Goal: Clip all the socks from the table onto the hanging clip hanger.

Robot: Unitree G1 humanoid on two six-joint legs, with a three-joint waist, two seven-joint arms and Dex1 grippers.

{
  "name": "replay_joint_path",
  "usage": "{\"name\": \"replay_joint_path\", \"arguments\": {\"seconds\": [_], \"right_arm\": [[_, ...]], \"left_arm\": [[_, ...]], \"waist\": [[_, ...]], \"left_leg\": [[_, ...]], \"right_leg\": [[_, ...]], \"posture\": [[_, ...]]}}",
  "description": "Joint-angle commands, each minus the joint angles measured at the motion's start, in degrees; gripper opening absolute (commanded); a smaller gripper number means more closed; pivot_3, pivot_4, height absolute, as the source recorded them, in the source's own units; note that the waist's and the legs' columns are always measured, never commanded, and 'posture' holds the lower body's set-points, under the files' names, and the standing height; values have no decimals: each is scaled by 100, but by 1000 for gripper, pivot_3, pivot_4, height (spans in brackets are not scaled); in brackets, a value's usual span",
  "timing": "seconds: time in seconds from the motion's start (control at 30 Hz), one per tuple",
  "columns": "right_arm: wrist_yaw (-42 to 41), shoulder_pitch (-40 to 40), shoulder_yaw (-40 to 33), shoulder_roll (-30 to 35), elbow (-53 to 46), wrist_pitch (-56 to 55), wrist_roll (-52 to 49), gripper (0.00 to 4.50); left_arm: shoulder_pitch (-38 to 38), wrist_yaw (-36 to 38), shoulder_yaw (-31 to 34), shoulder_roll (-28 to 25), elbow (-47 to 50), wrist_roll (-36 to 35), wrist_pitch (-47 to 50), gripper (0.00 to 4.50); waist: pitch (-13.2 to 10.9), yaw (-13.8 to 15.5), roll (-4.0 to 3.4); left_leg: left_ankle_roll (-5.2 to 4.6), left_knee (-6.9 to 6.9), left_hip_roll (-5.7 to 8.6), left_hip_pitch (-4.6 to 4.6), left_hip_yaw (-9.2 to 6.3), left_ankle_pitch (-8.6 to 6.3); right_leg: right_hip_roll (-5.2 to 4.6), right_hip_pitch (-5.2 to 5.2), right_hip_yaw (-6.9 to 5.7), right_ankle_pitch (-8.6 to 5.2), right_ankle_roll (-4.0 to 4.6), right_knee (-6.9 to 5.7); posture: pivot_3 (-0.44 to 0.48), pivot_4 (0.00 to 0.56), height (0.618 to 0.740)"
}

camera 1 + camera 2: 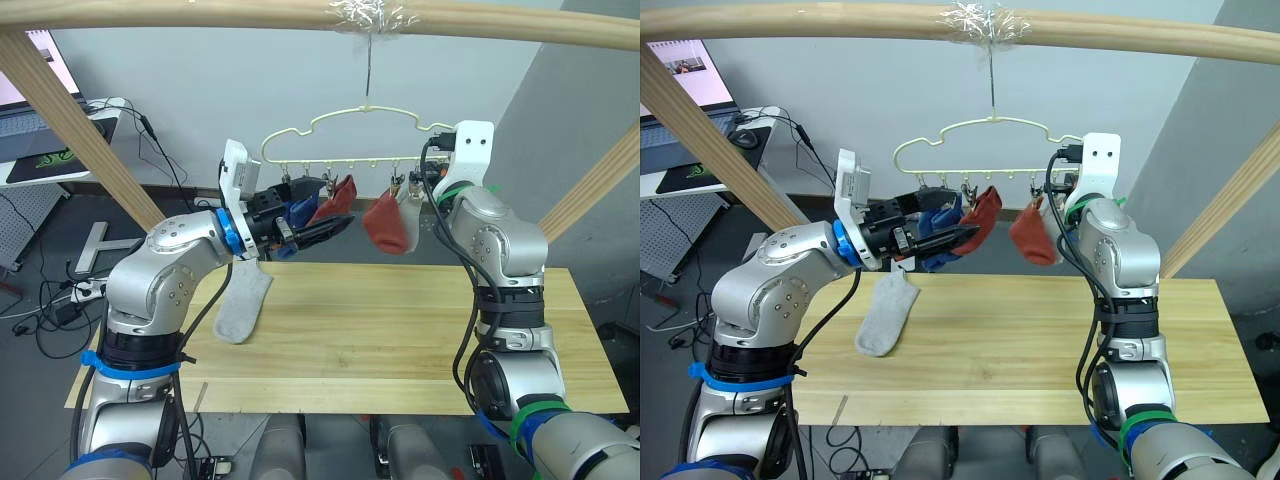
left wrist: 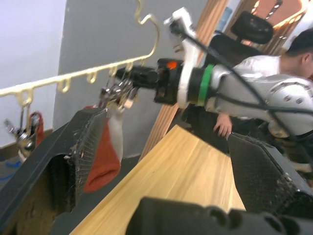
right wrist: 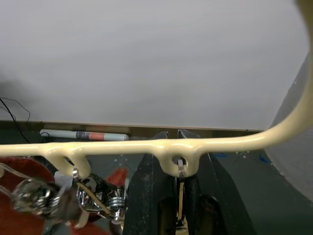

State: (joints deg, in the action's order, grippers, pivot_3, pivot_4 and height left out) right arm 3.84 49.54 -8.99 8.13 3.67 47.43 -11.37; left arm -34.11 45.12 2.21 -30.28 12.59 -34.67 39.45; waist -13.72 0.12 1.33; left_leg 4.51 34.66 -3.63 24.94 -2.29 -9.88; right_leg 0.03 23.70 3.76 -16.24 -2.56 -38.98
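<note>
Nearest, the light wood surface (image 1: 400, 330) carries one light grey sock (image 1: 243, 303), lying flat toward its left end, below the clip hanger. Above that sock the left claw (image 1: 340, 226) is raised off the surface and reaches toward the hanger's clip row; its two black fingers (image 2: 73, 156) stand apart in the left wrist view, released, with nothing between them. A blue sock (image 1: 300, 212) hangs just behind the left claw, beneath the left part of the hanger.

Farther back, the pale yellow clip hanger (image 1: 345, 118) hangs by its metal hook from a wooden beam (image 1: 300, 14) that crosses above the surface. A rust red sock (image 1: 338, 198) hangs from a clip near the hanger's middle, tilted, its lower end close to the left claw's tips. A second rust red sock (image 1: 388, 224) hangs to the right of it, with a pale sock (image 2: 116, 139) clipped just beside it.

At the hanger's right end, the right claw (image 3: 177, 196) is raised to the clip row. In the right wrist view its two dark fingers (image 3: 149, 196) stand close on either side of a small metal clip (image 3: 180, 169) under one loop of the hanger bar; whether they press the clip cannot be told.

Off the surface's right end, a person (image 2: 274, 63) sits in a dark chair (image 2: 252, 27).
</note>
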Motion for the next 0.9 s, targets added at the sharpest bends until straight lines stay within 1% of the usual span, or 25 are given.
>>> {"name": "replay_joint_path", "arguments": {"seconds": [0.03, 0.13, 0.3, 0.37, 0.43, 0.63, 0.73, 0.8, 0.9], "right_arm": [[47, 86, -71, 42, -154, -83, 48, 41], [46, 92, -69, 43, -161, -74, 47, 41], [19, 101, -61, 34, -199, -34, 15, 41], [8, 93, -52, 29, -242, -6, 2, 41], [6, 97, -48, 23, -269, 18, -5, 41], [4, 69, -47, 16, -386, 112, -19, 41], [8, 46, -46, 12, -456, 165, -15, 41], [10, 44, -51, 18, -482, 196, -13, 41], [16, 34, -53, 20, -529, 238, -10, 41]], "left_arm": [[168, -229, -182, -261, -130, 398, 189, 4500], [442, -456, -203, -401, -589, 822, 53, 4500], [857, -686, -117, -571, -1617, 1606, -777, 4500], [904, -875, -113, -564, -2010, 1904, -1091, 4500], [877, -958, -48, -518, -2518, 2051, -1365, 4500], [474, -1023, -156, -345, -4050, 2482, -2053, 4500], [143, -1055, -184, -211, -4782, 2674, -2268, 4500], [-88, -1074, -199, -110, -5244, 2785, -2417, 4500], [-369, -1074, -338, 28, -5847, 3017, -2468, 4500]], "waist": [[0, -1, 0], [0, -8, 0], [-1, 6, -1], [-1, 18, -1], [-1, 41, -2], [-1, 120, -2], [-1, 126, -2], [-1, 124, -2], [-1, 123, -2]], "left_leg": [[0, 0, 0, 0, -1, 0], [0, -3, 0, -1, 1, 0], [0, -9, -1, 1, 2, 0], [0, -13, -1, 1, 3, 0], [0, -17, -2, 2, 4, 0], [0, -24, -2, 16, 11, 0], [0, -25, -2, 24, 10, 0], [0, -25, -1, 27, 10, 0], [0, -27, -1, 29, 10, 0]], "right_leg": [[0, 0, -1, 0, 0, 0], [0, 2, 2, 0, 0, 0], [0, 8, 1, -1, 1, 0], [-1, 10, 1, -1, 1, 1], [-1, 15, 1, -1, 2, 1], [-1, 36, 3, 0, 2, -2], [0, 40, 0, 0, 3, -3], [-1, 42, 0, 0, 2, -2], [-1, 44, -1, 0, 2, -2]], "posture": [[165, 217, 740], [168, 219, 740], [169, 221, 740], [169, 221, 740], [167, 221, 740], [162, 223, 740], [162, 223, 740], [143, 228, 740], [135, 231, 740]]}}
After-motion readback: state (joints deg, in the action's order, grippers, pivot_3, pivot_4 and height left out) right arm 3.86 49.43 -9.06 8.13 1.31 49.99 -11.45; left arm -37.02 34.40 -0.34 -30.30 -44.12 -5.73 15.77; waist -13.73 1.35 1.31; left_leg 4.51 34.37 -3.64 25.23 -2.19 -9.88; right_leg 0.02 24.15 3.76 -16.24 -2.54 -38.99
